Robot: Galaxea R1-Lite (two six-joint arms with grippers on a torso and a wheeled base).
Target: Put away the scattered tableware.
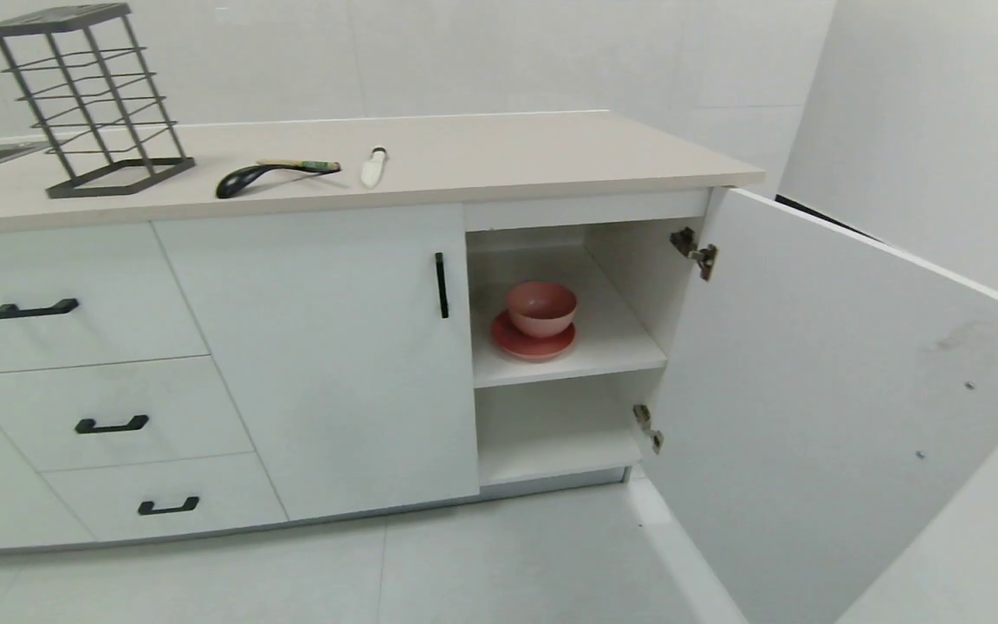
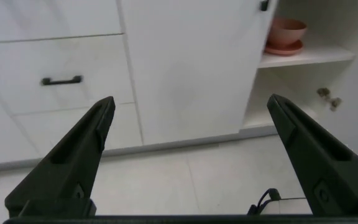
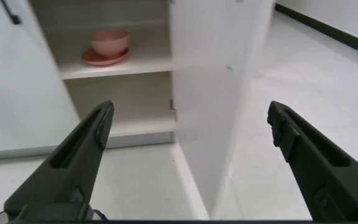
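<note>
right gripper [image 3: 189,109] fingers spread wide, pink bowl [image 3: 109,42] sitting on red plate [image 3: 89,60] (upper shelf [image 3: 148,65]), cabinet door [image 3: 219,74] swung open, pale floor [image 3: 291,93] beyond

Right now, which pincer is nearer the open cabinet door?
Right. The right pincer faces the edge of the open door; the left pincer sits off toward the drawers.
</note>
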